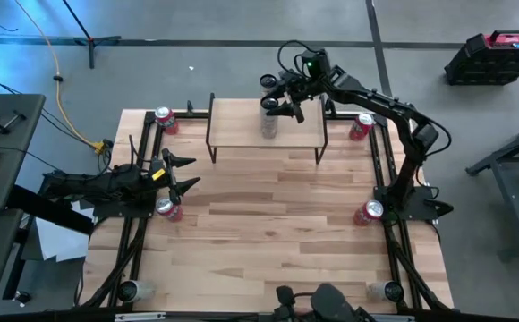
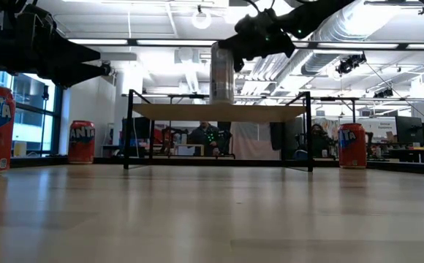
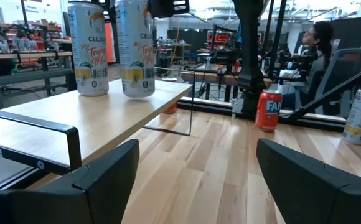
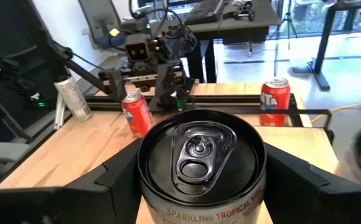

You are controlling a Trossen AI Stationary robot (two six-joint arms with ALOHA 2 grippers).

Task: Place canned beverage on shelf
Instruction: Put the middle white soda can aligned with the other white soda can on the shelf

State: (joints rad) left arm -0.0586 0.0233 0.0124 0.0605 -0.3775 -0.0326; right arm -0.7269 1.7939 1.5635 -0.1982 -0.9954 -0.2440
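Note:
The shelf [image 1: 242, 134], a light wood top on thin black legs, stands at the table's far middle. Two silver Celsius cans stand upright on it. My right gripper [image 1: 280, 97] is over the shelf, shut on the nearer can [image 1: 269, 105], whose top shows between its fingers in the right wrist view [image 4: 202, 155]. The other can [image 1: 269, 129] stands free just behind it, on its base. In the low view the two overlap [image 2: 222, 73]. My left gripper [image 1: 191, 173] is open and empty at the table's left, beside a red can [image 1: 168, 208]. My right gripper pinches the can's upper wall, just below the rim [image 4: 144, 186], between its two fingers, one on each side. The fingers come from above and the far right, slanting down. The can stands upright with its base on the shelf top [image 3: 137, 93].
Red cans stand at the far left [image 1: 165, 119], the far right [image 1: 361, 126] and the right edge [image 1: 368, 212]. Silver cans stand at the near left [image 1: 134, 290] and near right [image 1: 385, 290] corners. Bare wood lies between the shelf and the near edge.

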